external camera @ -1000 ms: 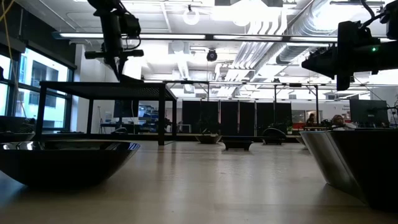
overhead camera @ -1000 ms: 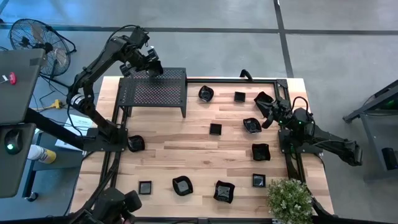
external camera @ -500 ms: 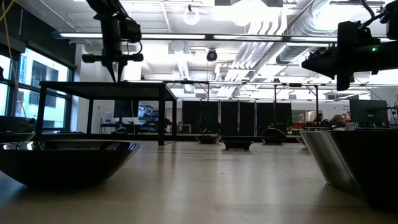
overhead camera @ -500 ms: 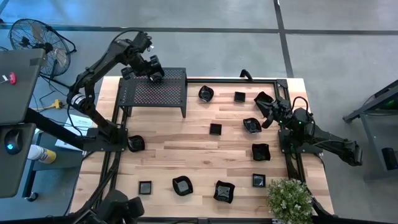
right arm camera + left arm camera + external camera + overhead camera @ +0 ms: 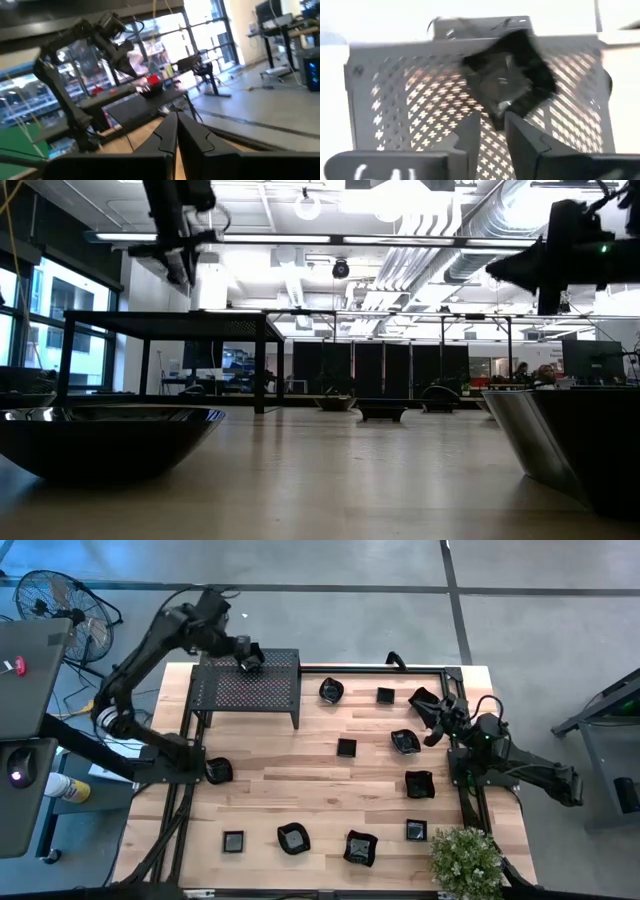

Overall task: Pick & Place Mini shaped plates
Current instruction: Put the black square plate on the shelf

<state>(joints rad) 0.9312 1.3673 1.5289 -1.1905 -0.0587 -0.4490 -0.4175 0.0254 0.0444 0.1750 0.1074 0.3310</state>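
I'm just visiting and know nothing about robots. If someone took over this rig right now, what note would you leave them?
Left gripper: open, above the rack, over one plate lying on it.
Right gripper: shut, empty, above the table's right side.
Done: one plate on the rack.
Left: about eleven plates scattered on the table.

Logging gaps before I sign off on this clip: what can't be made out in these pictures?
- High view: the left tool covers the dish on the rack; the dish shows only as a dark patch.
- Left wrist view: the dish on the rack is blurred, so its rim shape is unclear.
- Low view: the near dish is cut off by the frame's edge; the far dishes are too small to tell apart.
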